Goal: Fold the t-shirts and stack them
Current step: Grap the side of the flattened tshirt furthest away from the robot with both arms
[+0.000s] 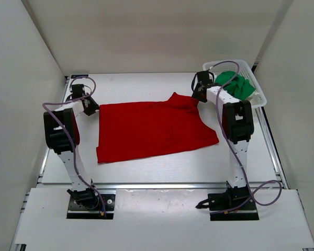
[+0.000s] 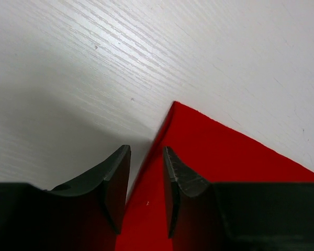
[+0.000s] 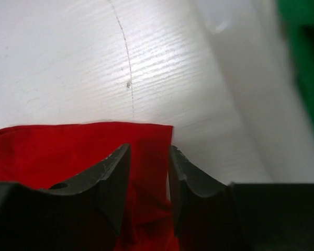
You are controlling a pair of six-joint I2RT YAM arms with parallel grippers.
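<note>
**A:** Where is the red t-shirt (image 1: 152, 130) against the left pincer (image 2: 146, 151)?

**B:** It lies spread flat on the tabletop (image 1: 146, 83). One corner pokes out just ahead of the fingertips (image 2: 123, 157), and the shirt's edge runs back through the gap between them. There is bare tabletop to the pincer's left and red cloth to its right.

**A:** Is it clamped?

**B:** No. The jaws stand apart with a clear gap and the cloth under them lies flat, so that pincer is released.

**A:** And the right pincer (image 3: 149, 149)?

**B:** It sits at the shirt's other far corner. A straight edge of the cloth lies just ahead of it, and most of the red is to its left. The cloth in the gap is rumpled.

**A:** Gripping?

**B:** I cannot tell. The jaws are a little apart with bunched cloth between them, and whether they pinch it does not show.

**A:** Anything else?

**B:** A green t-shirt (image 1: 238, 86) lies crumpled in a white mesh basket (image 1: 254, 70), near the right pincer, ahead and to its right.
</note>
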